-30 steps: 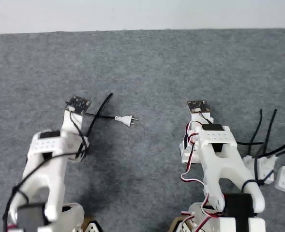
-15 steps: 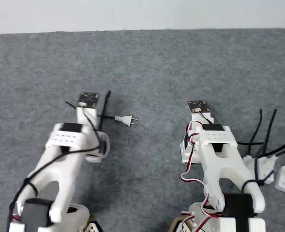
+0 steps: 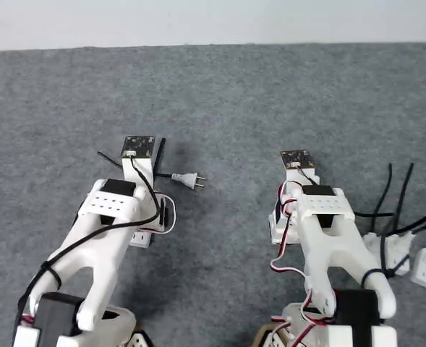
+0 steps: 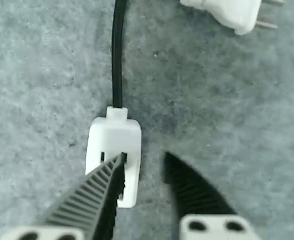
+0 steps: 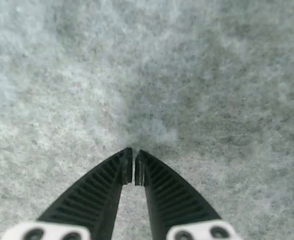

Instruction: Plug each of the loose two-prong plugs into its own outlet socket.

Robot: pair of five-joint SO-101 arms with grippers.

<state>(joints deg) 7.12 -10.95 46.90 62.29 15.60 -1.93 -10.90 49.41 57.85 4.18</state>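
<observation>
Grip: left gripper (image 4: pixel 144 157) half open, empty
Socket: white plastic outlet socket (image 4: pixel 114 145) under it, left half of grey table (image 3: pixel 270 94)
Risk: one finger (image 4: pixel 102 182) over it (not beside), closing could shove it off

Your left arm (image 3: pixel 104 238) is stretched forward and leans a little toward the middle. Its wrist is bent so the left gripper (image 4: pixel 143 159) points down. Its two black fingers (image 4: pixel 104 192) are apart, with a clear gap between the tips. One finger has ribs on its inner side and so does the other. Your right arm (image 3: pixel 328 231) sits straight ahead of its base, folded in closer than the left one. The right gripper (image 5: pixel 133 152) also points down. Its fingers (image 5: pixel 104 192) are pressed close together. The tips seem to touch, though a thin dark slit between them makes that hard to be sure of.
</observation>
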